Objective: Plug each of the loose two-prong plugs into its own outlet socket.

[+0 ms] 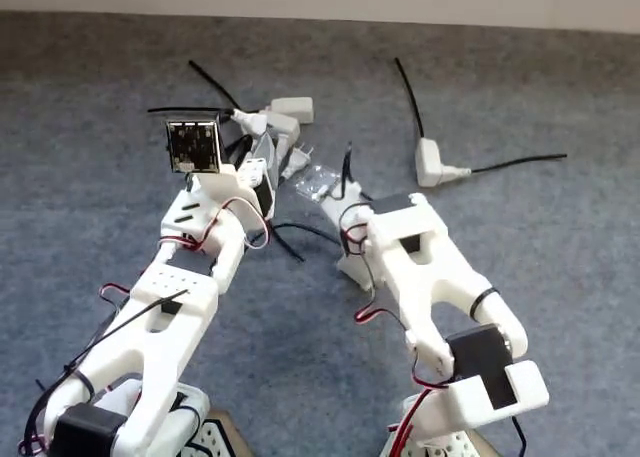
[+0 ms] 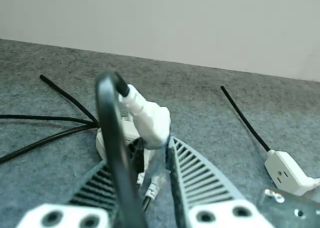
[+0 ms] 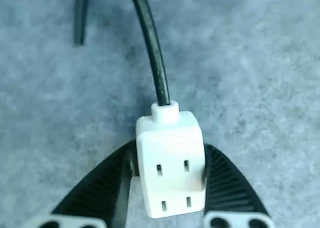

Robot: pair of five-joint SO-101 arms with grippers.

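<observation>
Pinching a white two-prong plug (image 2: 147, 119) in the left gripper (image 2: 144, 152), trailing a black cord (image 2: 112, 138) back over the wrist. Poised just over another white block (image 2: 102, 144), probably to keep the prongs free for aiming. Clamped shut around an outlet socket (image 3: 169, 138) with the right gripper (image 3: 170, 160), slotted face turned up toward the wrist camera, likely steadied as the target for that plug. Brought near each other at the middle of the grey carpeted surface (image 1: 560, 277), among tangled cords. Left lying well apart on the right: a second socket (image 1: 432, 164) on its own cord, with a plug already in it. Judged an early stage, with alignment of prongs to slots the delicate part ahead.
</observation>
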